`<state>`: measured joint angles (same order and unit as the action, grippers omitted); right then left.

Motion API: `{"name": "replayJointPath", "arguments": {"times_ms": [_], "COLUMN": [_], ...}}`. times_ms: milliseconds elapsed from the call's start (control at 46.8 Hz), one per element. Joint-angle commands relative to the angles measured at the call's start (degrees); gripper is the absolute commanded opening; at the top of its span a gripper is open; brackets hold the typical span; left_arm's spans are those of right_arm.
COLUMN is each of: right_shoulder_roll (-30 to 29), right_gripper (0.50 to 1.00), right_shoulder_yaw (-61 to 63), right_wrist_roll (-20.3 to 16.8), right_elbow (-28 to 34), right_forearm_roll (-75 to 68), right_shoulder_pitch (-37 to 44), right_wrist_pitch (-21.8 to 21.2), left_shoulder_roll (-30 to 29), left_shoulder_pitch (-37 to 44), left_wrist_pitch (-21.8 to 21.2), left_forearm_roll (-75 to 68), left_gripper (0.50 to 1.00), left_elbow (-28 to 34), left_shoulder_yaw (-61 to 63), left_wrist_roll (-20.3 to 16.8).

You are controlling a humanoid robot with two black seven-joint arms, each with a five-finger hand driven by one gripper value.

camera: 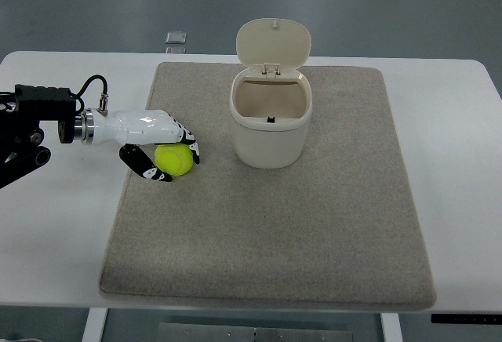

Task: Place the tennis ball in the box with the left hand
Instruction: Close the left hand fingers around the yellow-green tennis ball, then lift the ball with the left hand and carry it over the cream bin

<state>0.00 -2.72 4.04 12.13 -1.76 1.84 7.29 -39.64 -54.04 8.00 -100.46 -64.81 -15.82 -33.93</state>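
Gripping the yellow-green felt tennis ball (pixel 174 159) seemingly firmly near the desk's left edge, the left hand (pixel 157 147) should lift clear before crossing to the open cream plastic box (pixel 267 134).

Tennis ball (pixel 174 159): bright yellow-green. Left hand (pixel 154 145): glossy white shell, fingers (pixel 144 169) banded black and white; black arm behind it. Box (pixel 269 119): plain cream, lid the same. Mat (pixel 271 189) under the box: speckled grey-beige. Table (pixel 463 201): plain white. Floor (pixel 102 5): grey-blue.
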Motion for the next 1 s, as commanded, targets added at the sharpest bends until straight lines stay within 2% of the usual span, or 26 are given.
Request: {"name": "replayJointPath", "arguments": {"times_ms": [0,256,320,406,854,983], "right_shoulder_roll": [0.0,0.0,0.0,0.0,0.0,0.0], "right_gripper": [0.901,0.901,0.901,0.901,0.901,0.901], "right_shoulder_yaw": [0.0,0.0,0.0,0.0,0.0,0.0], "right_wrist_roll": [0.0,0.0,0.0,0.0,0.0,0.0], "right_elbow": [0.0,0.0,0.0,0.0,0.0,0.0], "right_forearm_roll": [0.0,0.0,0.0,0.0,0.0,0.0], "right_shoulder_pitch": [0.0,0.0,0.0,0.0,0.0,0.0], "right_wrist_pitch": [0.0,0.0,0.0,0.0,0.0,0.0], "left_shoulder_roll": [0.0,-0.09,-0.09,-0.17,-3.07,-6.67], "left_shoulder_pitch": [-0.01,-0.1,-0.1,-0.19,-3.35,-4.49], "left_wrist_pitch": [0.0,0.0,0.0,0.0,-0.18,-2.81], "left_forearm_roll": [0.0,0.0,0.0,0.0,0.44,0.44], "left_gripper": [0.654,0.619,0.579,0.5,0.5,0.5], "left_elbow": [0.03,0.12,0.03,0.03,-1.02,-4.18], "left_shoulder_yaw": [0.0,0.0,0.0,-0.09,-1.14,-1.58], "left_wrist_roll": [0.0,0.0,0.0,0.0,-0.35,-0.7]}}
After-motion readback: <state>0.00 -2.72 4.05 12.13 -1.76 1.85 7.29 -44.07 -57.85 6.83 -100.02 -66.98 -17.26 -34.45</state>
